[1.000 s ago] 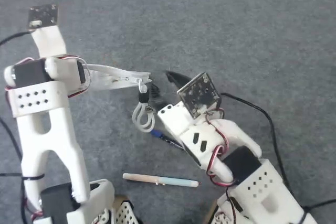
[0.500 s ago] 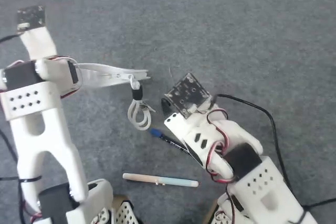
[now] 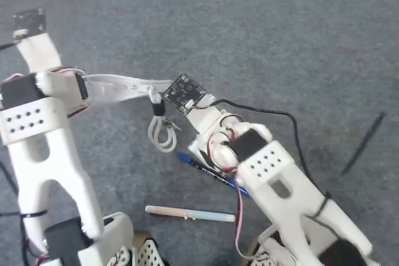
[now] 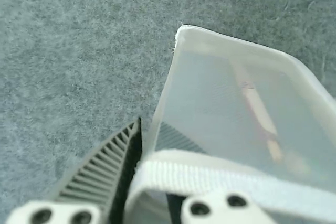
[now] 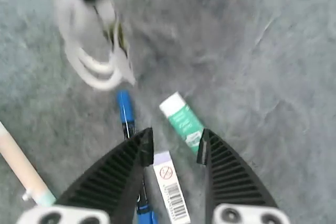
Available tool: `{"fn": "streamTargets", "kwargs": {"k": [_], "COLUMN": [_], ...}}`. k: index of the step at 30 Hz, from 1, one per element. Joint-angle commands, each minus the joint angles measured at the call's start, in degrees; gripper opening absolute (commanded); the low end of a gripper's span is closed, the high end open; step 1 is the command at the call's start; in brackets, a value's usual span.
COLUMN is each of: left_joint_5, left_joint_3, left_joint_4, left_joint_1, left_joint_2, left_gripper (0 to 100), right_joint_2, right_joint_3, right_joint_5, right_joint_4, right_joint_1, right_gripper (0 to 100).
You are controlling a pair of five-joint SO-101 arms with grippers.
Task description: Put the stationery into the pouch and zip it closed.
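My left gripper [image 4: 149,150] is shut on the rim of a translucent white pouch [image 4: 236,103]; a cream pencil-like stick [image 4: 257,114] shows through its wall. In the high view the pouch [image 3: 124,87] is held flat above the carpet, its white cord loop [image 3: 161,136] dangling. My right gripper [image 5: 173,140] stands open just above the carpet. Under and ahead of it lie a blue pen [image 5: 125,109], a green-and-white eraser stick [image 5: 182,120] and a white barcode label [image 5: 168,187]. The blue pen [image 3: 202,167] pokes out from under the right arm [image 3: 249,154].
A cream pencil with a teal end [image 3: 190,214] lies near the front edge, between the arm bases. A thin dark cable-tie tail sticks out from the right arm at the far right. Black cables trail from the right arm. The back of the carpet is open room.
The right arm swung left and down over the blue pen, close to the cord loop. The black thing beside it earlier is gone; the arm's dark cable-tie tail now shows far right. The pouch shifted slightly left.
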Motion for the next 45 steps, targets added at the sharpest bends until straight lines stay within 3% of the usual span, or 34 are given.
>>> {"fn": "streamTargets", "kwargs": {"k": [1, 16, 30, 37, 45], "left_joint_5": [0.7, 0.7, 0.7, 0.6, 0.5], "left_joint_3": [2.0, 2.9, 3.5, 3.8, 3.8], "left_joint_4": [-2.2, -2.5, -2.6, -2.9, -2.9], "left_joint_1": [-5.2, -5.7, -5.7, -5.7, -5.7], "left_joint_2": [2.4, 2.4, 2.4, 2.4, 2.4], "left_gripper": [2, 2, 2, 2, 2], "right_joint_2": [3.8, 19.6, 31.8, 32.3, 32.4], "right_joint_3": [-3.7, -4.0, -10.3, -10.3, -9.9], "right_joint_5": [5.3, 7.1, 7.1, 12.8, 13.2], "right_joint_4": [-0.2, -12.8, -12.7, -12.7, -12.6], "right_joint_1": [0.5, 0.5, 3.0, 5.1, 6.5], "right_gripper": [14.1, 13.7, 13.4, 3.1, 2.8]}}
